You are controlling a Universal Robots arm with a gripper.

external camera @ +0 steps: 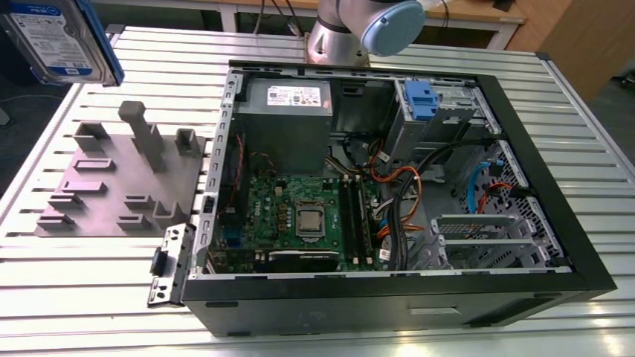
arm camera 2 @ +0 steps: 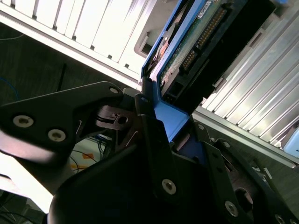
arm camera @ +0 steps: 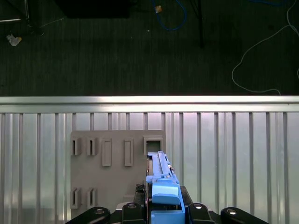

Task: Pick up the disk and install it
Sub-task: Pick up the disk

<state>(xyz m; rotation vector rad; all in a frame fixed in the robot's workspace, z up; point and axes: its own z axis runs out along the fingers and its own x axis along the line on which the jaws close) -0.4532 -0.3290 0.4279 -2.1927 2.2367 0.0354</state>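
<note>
The disk [external camera: 59,37], a silver-grey drive with a white and blue label and blue side rails, hangs in the air at the exterior view's top left, above the table's corner. In the second wrist view the disk [arm camera 2: 196,42] shows its circuit board and connector, with my gripper [arm camera 2: 173,121] shut on its blue rail. The first wrist view looks down the disk [arm camera: 161,172] edge-on, its blue tab between the black fingers [arm camera: 133,207] of my gripper [arm camera: 163,210], above the grey fixture plate [arm camera: 112,168].
An open black computer case [external camera: 585,245] lies on the slatted aluminium table [external camera: 100,297]. Inside are a grey power-supply box [external camera: 288,111], a blue latch on a metal cage [external camera: 421,100] and a motherboard [external camera: 297,216]. The grey fixture plate [external camera: 119,178] stands on the exterior view's left. The arm's base [external camera: 347,30] is behind the case.
</note>
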